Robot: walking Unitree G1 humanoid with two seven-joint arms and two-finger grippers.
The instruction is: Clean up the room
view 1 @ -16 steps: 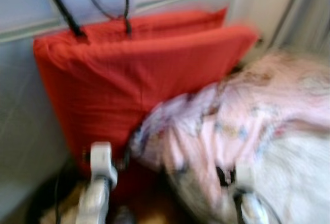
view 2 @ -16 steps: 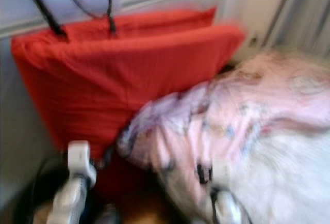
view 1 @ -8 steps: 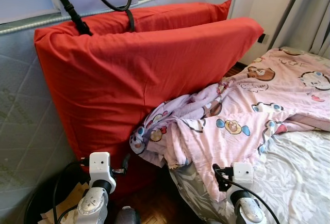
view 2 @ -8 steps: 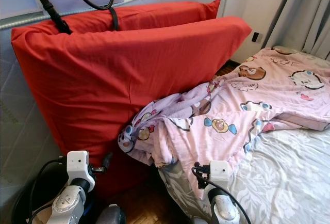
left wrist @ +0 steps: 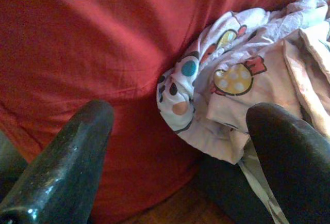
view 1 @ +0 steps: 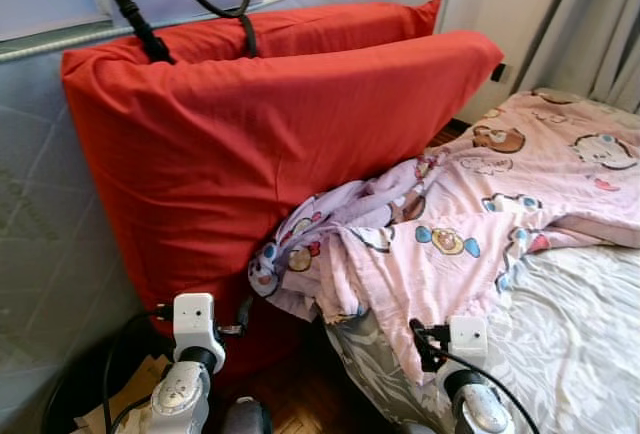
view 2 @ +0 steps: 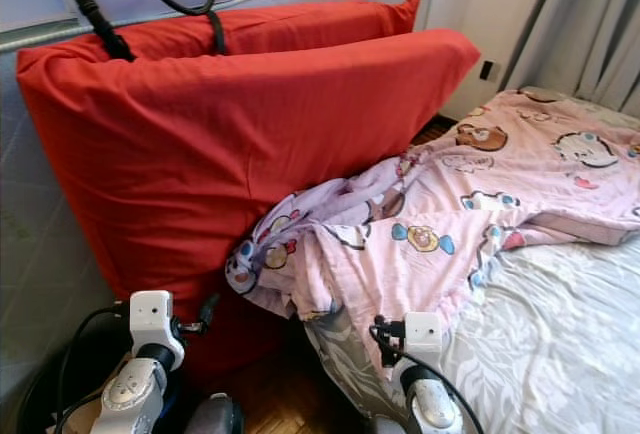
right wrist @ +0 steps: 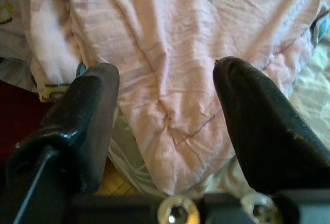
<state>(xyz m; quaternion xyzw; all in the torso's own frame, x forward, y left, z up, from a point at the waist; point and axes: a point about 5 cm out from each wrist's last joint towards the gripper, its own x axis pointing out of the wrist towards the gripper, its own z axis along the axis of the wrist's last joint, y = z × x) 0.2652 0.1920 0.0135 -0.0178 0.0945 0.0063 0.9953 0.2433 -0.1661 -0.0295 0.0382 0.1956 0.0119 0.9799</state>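
Bed [view 1: 590, 344] first: it is the biggest thing, lying ahead of me on my right, with a big red cushion [view 1: 270, 144] standing up beside it on my left. Pink blanket [view 1: 470, 224] with little bears lies rumpled across the bed, stretching long from the far right down to a corner that hangs off the near edge, against the cushion. My right gripper [right wrist: 165, 110] has its fingers wide apart with blanket cloth just past them, so I think it is nearer than my left gripper [left wrist: 180, 131], also spread wide, facing the hanging corner.
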